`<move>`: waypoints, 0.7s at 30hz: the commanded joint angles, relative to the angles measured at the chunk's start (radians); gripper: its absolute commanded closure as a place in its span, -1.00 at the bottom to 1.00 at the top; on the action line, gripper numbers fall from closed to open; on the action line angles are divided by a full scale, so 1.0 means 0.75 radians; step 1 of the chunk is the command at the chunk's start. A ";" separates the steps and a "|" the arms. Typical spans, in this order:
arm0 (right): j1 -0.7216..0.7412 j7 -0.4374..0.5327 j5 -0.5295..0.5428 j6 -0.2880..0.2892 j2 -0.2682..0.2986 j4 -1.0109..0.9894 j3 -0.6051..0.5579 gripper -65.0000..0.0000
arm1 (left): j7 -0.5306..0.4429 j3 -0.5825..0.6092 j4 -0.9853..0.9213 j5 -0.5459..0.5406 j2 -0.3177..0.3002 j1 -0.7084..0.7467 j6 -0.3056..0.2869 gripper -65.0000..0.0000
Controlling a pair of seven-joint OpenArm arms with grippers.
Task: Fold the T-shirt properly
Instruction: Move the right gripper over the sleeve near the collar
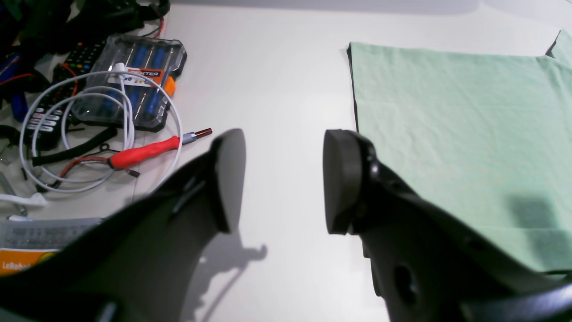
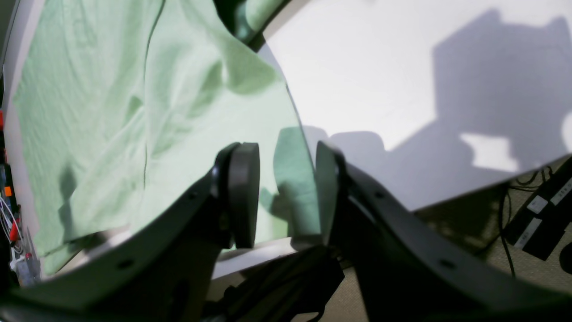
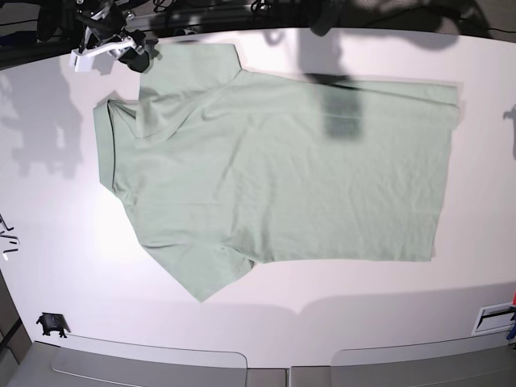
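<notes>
T-shirt (image 3: 282, 169) lying spread flat on white table (image 3: 266, 290), collar end pointing toward the base view's left, hem toward its right, one short sleeve angling toward the near edge, the other reaching toward the far edge. Left gripper (image 1: 283, 181) hovering over bare tabletop just beside the shirt's straight edge, jaws gaping wide, gripping nothing. Right gripper (image 2: 286, 192) hanging above the fabric's edge near the table's rim, jaws parted to a moderate gap, green cloth showing between them but not pinched. Sitting well off to the side in the left wrist view: clear screwdriver case (image 1: 134, 80), looped white cable (image 1: 67, 134), red-handled tool (image 1: 143, 152).
</notes>
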 commanded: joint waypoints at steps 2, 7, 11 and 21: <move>-0.008 0.001 0.019 0.015 0.008 0.018 0.005 0.40 | -0.036 -0.016 0.017 -0.027 -0.037 -0.004 -0.003 0.20; -0.008 -0.009 -0.052 0.015 0.007 0.018 0.005 0.40 | -0.037 -0.016 0.017 -0.027 -0.037 -0.004 -0.003 0.20; -0.008 -0.010 -0.051 0.015 0.007 0.018 0.005 0.40 | -0.037 -0.016 0.017 -0.027 -0.037 -0.004 -0.003 0.20; -0.008 -0.030 -0.046 0.018 0.007 0.018 0.005 0.40 | -0.037 -0.016 0.017 -0.027 -0.037 -0.004 -0.003 0.20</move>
